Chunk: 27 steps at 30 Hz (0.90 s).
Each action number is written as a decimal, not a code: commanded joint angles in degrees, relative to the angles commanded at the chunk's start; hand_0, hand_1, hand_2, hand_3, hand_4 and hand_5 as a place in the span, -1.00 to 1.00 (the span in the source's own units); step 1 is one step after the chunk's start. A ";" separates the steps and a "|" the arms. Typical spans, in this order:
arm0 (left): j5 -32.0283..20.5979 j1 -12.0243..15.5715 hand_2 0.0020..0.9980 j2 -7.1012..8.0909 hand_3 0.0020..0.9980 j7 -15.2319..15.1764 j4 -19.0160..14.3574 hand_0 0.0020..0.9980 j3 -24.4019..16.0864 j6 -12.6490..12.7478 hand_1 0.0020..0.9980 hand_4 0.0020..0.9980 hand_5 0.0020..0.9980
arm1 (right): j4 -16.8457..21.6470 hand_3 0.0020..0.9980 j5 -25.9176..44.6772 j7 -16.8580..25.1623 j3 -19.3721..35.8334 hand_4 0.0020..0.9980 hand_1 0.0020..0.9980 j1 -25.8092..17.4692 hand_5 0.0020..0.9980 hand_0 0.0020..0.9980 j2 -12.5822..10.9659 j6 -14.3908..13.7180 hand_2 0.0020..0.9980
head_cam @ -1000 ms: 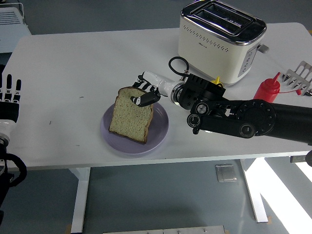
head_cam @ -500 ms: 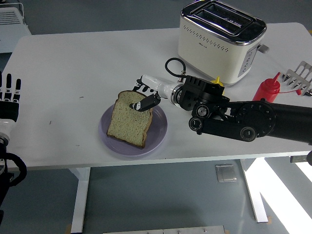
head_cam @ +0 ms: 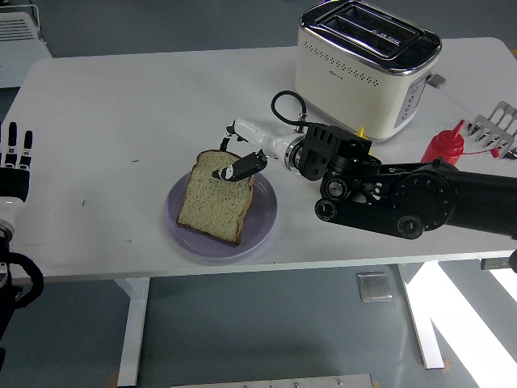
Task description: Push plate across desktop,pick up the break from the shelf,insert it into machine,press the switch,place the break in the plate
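Bread slice (head_cam: 212, 202) tilted on purple plate (head_cam: 265, 212), centre of white table (head_cam: 121, 121); left hand (head_cam: 14, 162) at left edge, fingers spread; right hand (head_cam: 241, 159) at slice's upper edge, thumb in front, fingers behind, still holding it up; toaster (head_cam: 367, 69) behind; red bottle (head_cam: 443, 145) right

On the table I count one slice of bread (head_cam: 212, 199), tilted on one purple plate (head_cam: 262, 220) near the middle. At about one o'clock from the plate there is one cream toaster (head_cam: 363, 69), and it has two slots on top. At three o'clock, near the right edge, I see one red sauce bottle (head_cam: 444, 144) and, just behind it, one metal rack (head_cam: 496, 127). I have two hands in view: my right hand (head_cam: 240, 160) holding up the bread, and my left hand (head_cam: 16, 166) at nine o'clock.
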 joint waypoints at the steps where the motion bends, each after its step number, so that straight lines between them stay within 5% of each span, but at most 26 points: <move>1: 0.01 -0.02 0.33 0.00 0.28 -0.02 -0.01 0.62 0.00 0.03 0.41 0.30 1.00 | -0.11 0.64 -0.67 0.15 -0.11 0.65 0.69 -0.01 -0.08 0.69 0.05 0.05 0.74; 27: 0.66 0.35 0.32 -0.22 0.26 -0.87 0.38 0.62 0.19 1.16 0.40 0.27 1.00 | -2.86 0.65 -8.35 2.91 -0.65 0.64 0.68 -1.59 0.04 0.69 0.78 -1.24 0.73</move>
